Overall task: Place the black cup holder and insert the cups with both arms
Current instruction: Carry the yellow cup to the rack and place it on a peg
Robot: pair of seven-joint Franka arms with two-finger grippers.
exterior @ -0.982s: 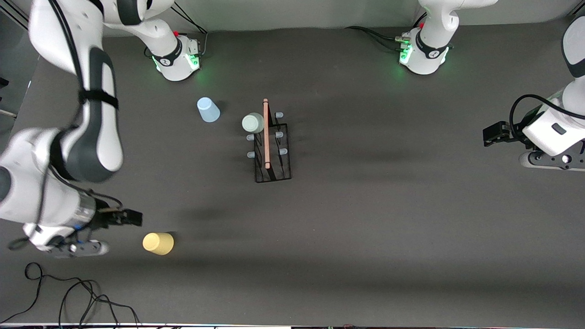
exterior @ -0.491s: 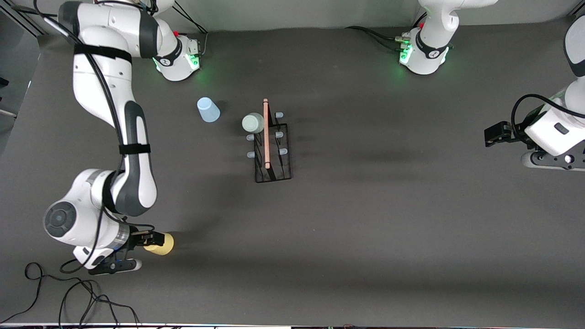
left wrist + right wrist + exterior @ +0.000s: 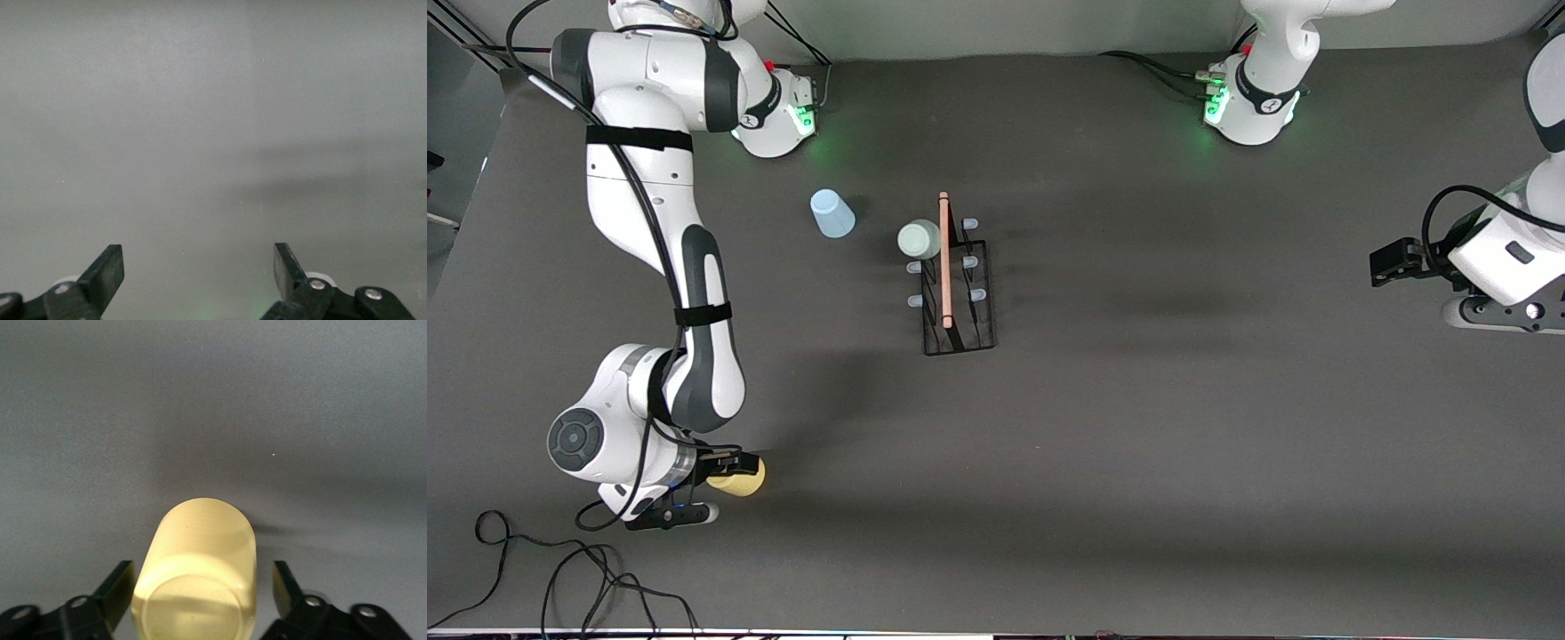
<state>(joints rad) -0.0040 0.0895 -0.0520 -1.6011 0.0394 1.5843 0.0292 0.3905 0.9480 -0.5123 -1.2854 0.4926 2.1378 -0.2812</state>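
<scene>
The dark grey table (image 3: pixel 1138 444) is read here as a clock dial centred on the rack, with 12 toward the robots' bases.

The right arm (image 3: pixel 640 204) runs from its base at about 11 o'clock down to between 7 and 8 o'clock. The left arm (image 3: pixel 1507 253) waits at 3 o'clock, at its own end of the table.

The black cup holder (image 3: pixel 958 302) stands upright mid-table, and its wooden rod (image 3: pixel 944 258) lies along the 12-to-6 line.

A pale green cup (image 3: pixel 919 239) sits on the holder at its 11 o'clock corner, just beside the rod. A light blue cup (image 3: pixel 832 214) stands on the table at 10 o'clock, near the holder but apart from it. A yellow cup (image 3: pixel 743 483) (image 3: pixel 197 553) stands upside down between 7 and 8 o'clock, well apart from the holder.

The right gripper (image 3: pixel 734 467) (image 3: pixel 201 565) is low at the yellow cup. Its fingers are apart on either side of the cup's base end, and a gap shows at one finger. The left gripper (image 3: pixel 1383 265) (image 3: pixel 198 247) hangs over bare table at 3 o'clock, fingers spread wide with nothing between them.

A black cable (image 3: pixel 560 569) is coiled at 7 o'clock, at the table's edge.
</scene>
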